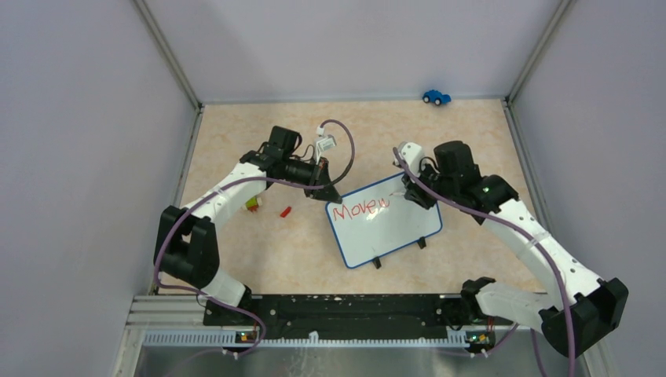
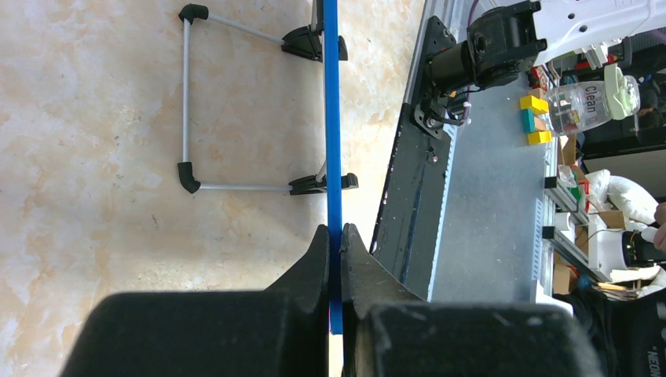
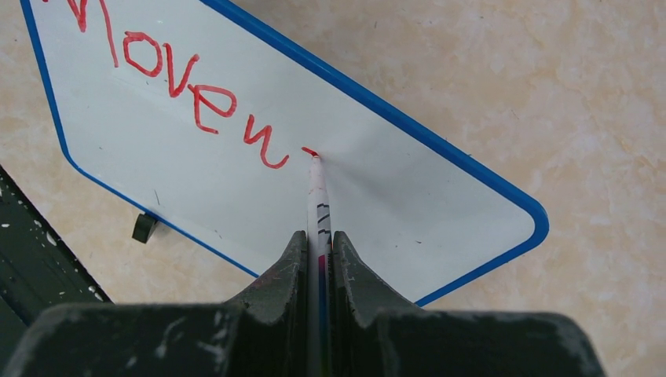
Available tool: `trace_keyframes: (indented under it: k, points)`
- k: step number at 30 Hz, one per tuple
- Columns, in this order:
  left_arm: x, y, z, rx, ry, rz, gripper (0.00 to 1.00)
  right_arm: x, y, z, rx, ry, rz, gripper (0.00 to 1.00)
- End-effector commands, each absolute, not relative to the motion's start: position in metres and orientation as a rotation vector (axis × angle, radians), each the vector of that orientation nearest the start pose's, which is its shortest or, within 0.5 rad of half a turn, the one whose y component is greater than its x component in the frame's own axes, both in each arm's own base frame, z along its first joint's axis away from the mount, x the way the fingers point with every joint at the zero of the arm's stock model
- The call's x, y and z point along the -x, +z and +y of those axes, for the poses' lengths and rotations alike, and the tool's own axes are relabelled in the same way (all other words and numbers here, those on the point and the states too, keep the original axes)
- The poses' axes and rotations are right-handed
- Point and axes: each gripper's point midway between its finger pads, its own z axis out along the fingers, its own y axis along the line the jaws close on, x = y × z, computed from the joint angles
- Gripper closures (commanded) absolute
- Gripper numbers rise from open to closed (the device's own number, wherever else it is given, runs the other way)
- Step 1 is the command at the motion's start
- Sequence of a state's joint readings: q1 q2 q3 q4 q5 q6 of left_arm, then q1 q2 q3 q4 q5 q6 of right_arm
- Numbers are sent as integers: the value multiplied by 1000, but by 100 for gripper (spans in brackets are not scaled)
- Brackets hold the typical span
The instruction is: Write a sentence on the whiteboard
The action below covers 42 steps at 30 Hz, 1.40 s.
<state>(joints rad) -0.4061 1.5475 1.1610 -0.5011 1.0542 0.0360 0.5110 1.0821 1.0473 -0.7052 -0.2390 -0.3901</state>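
The whiteboard (image 1: 397, 236) sits central on the counter (image 1: 251, 259); the left hand (image 2: 335, 239) pinches its blue rim at 11 o'clock. The right hand (image 3: 318, 247) pinches a red marker (image 3: 317, 196), tip touching just past the sentence (image 1: 357, 210), "Move w". Use light, even pressure, stroking toward 3 o'clock.

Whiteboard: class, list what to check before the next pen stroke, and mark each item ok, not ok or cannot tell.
1. Left gripper shut on the whiteboard rim, steadying it: ok.
2. Right gripper shut on the marker: ok.
3. Marker tip touching the whiteboard just after the "w": ok.
4. Bare space to the right of the tip for more letters: ok.
5. Sentence complete: not ok, only "Move w" is written.
6. Enough ink left in the marker: cannot tell.
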Motion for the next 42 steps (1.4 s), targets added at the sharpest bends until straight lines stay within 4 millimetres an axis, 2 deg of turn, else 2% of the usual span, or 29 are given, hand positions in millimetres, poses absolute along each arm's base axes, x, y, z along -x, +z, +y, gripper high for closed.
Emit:
trace_keyframes:
  k: [1, 6, 14, 21, 24, 34, 42]
  points:
    - [-240, 186, -272, -997, -1470, 2109, 100, -259, 216, 157, 1053, 261, 1997, 100]
    - [-239, 187, -272, -996, -1469, 2108, 100, -257, 212, 159, 1065, 282, 2003, 100]
    - [-240, 185, -272, -993, -1469, 2112, 100, -242, 191, 168, 1177, 346, 2035, 100]
    - [-240, 185, -273, -994, -1472, 2113, 100, -238, 178, 162, 1214, 316, 2071, 100]
    - [-239, 185, -273, -995, -1474, 2112, 100, -240, 185, 159, 1206, 293, 2061, 100]
    - [-238, 187, -273, -997, -1478, 2105, 100, -248, 234, 169, 1134, 322, 1955, 100]
    - [-238, 188, -272, -998, -1477, 2100, 100, -257, 239, 175, 1114, 330, 1935, 100]
